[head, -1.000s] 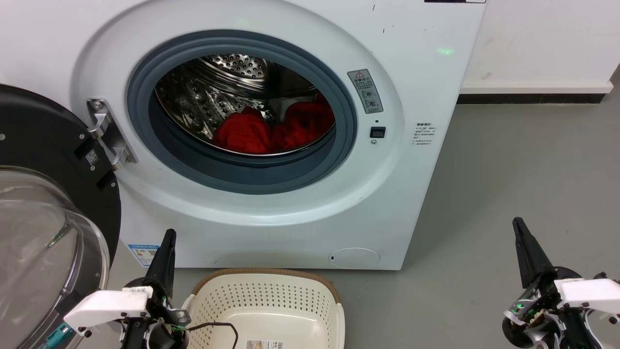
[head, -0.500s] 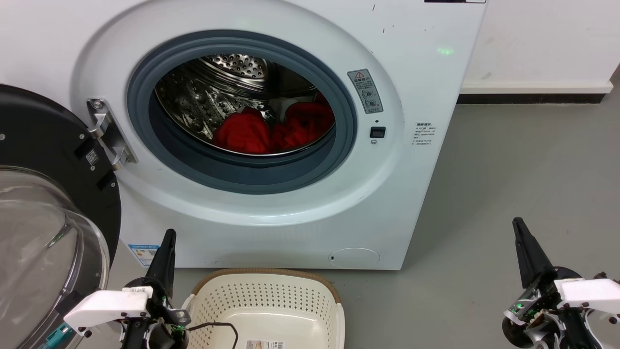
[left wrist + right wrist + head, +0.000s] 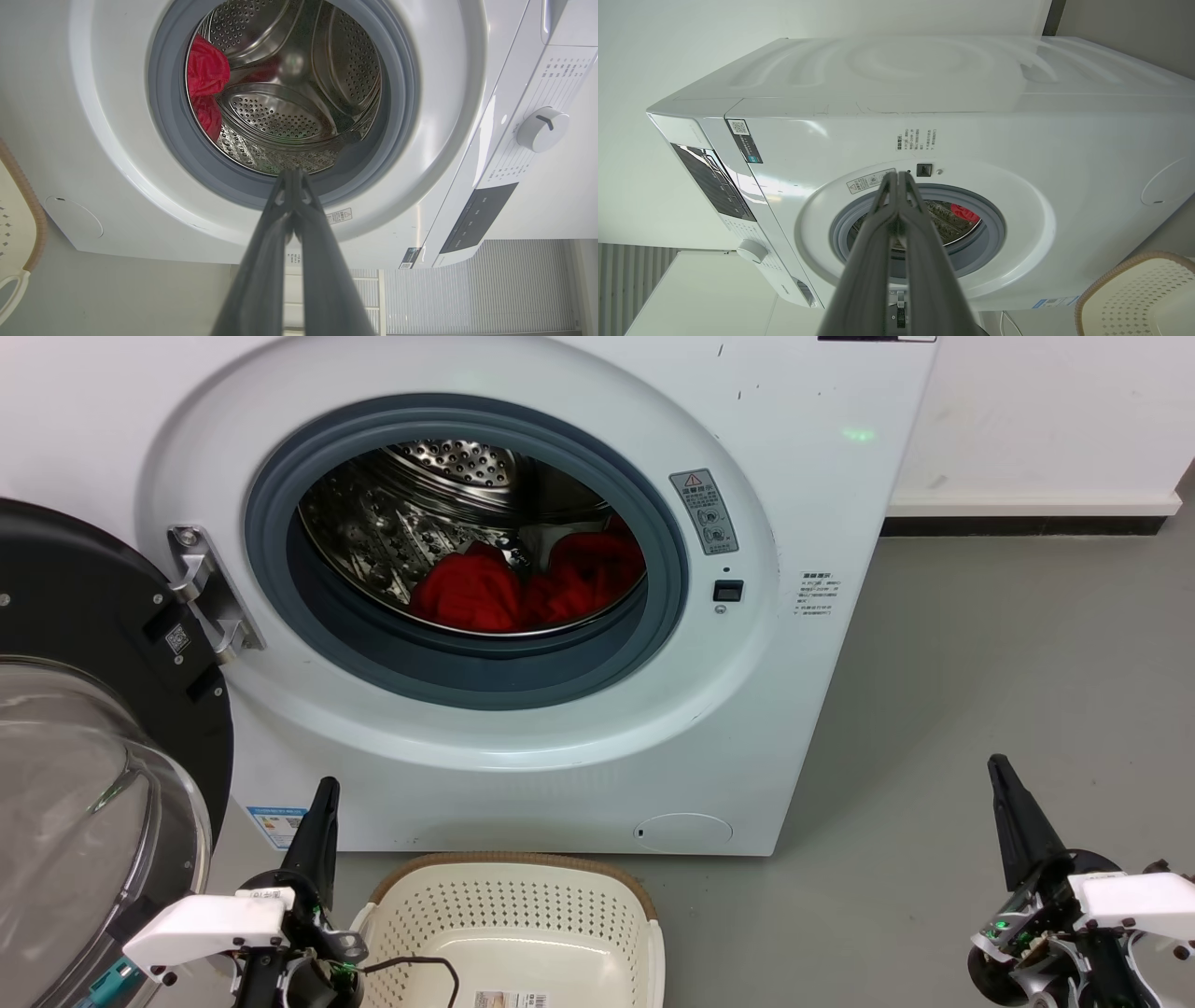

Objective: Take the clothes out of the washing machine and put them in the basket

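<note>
Where grey floor [image 3: 980, 663] meets white wall [image 3: 1046, 411]: washing machine [image 3: 794, 709], door [image 3: 56, 616] swung left, clothes [image 3: 527, 583] inside drum [image 3: 373, 532]; basket [image 3: 509, 859] near, on floor; left end effector [image 3: 325, 789] and right end effector [image 3: 997, 765], both narrow, empty.

The washing machine [image 3: 822, 476] is finished in white, its porthole ringed by a grey seal [image 3: 467, 686]. The drum [image 3: 448, 457] is seen as shiny steel dotted with small holes. The clothes [image 3: 476, 593] are coloured bright red. The door [image 3: 84, 588] is framed in black around clear glass. The basket [image 3: 509, 905] is coloured cream-white, patterned with rows of holes and edged in brown.
</note>
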